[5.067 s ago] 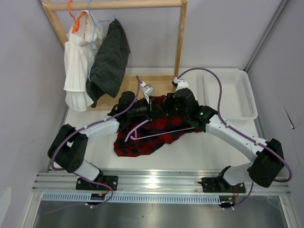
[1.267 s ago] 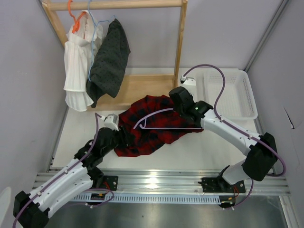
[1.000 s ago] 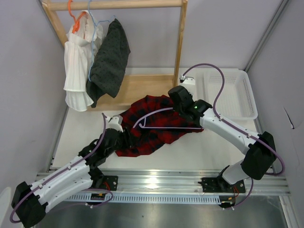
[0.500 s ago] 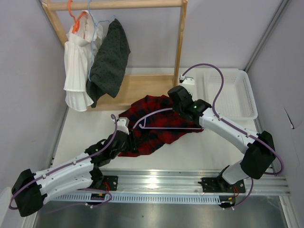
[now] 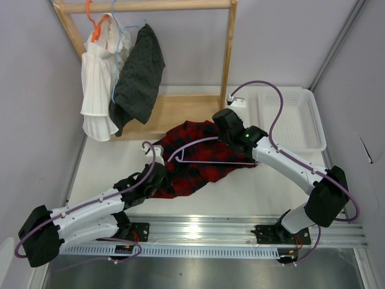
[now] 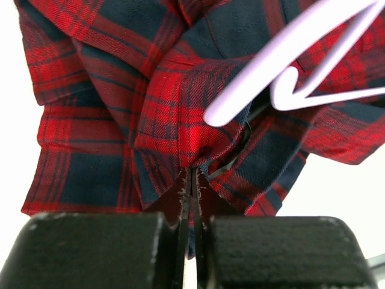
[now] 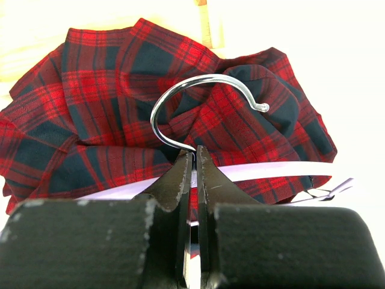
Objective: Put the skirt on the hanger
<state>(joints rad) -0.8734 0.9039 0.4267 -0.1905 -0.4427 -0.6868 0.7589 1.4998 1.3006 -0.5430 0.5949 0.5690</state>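
The red-and-black checked skirt (image 5: 194, 174) lies bunched on the white table. The lilac hanger (image 5: 194, 146) lies across the top of it. My right gripper (image 5: 225, 136) is shut on the hanger at the base of its metal hook (image 7: 204, 90). The lilac arm (image 7: 271, 171) runs behind the gripper (image 7: 193, 155). My left gripper (image 5: 161, 174) is at the skirt's near left edge and shut on a fold of the cloth. In the left wrist view the skirt (image 6: 114, 114) is pinched at the gripper (image 6: 192, 176), with the hanger's end (image 6: 264, 78) above it.
A wooden rack (image 5: 228, 48) stands at the back on a wooden base (image 5: 174, 111). It carries a white pleated garment (image 5: 99, 84) on an orange hanger and a dark dotted garment (image 5: 141, 72) on a pale blue hanger. A white basket (image 5: 295, 120) sits at the back right.
Five seconds ago both grippers were at the skirt's far side. The left arm has since come round to the near left edge and shifted slightly right. The right gripper and hanger have moved a little to the right and turned.
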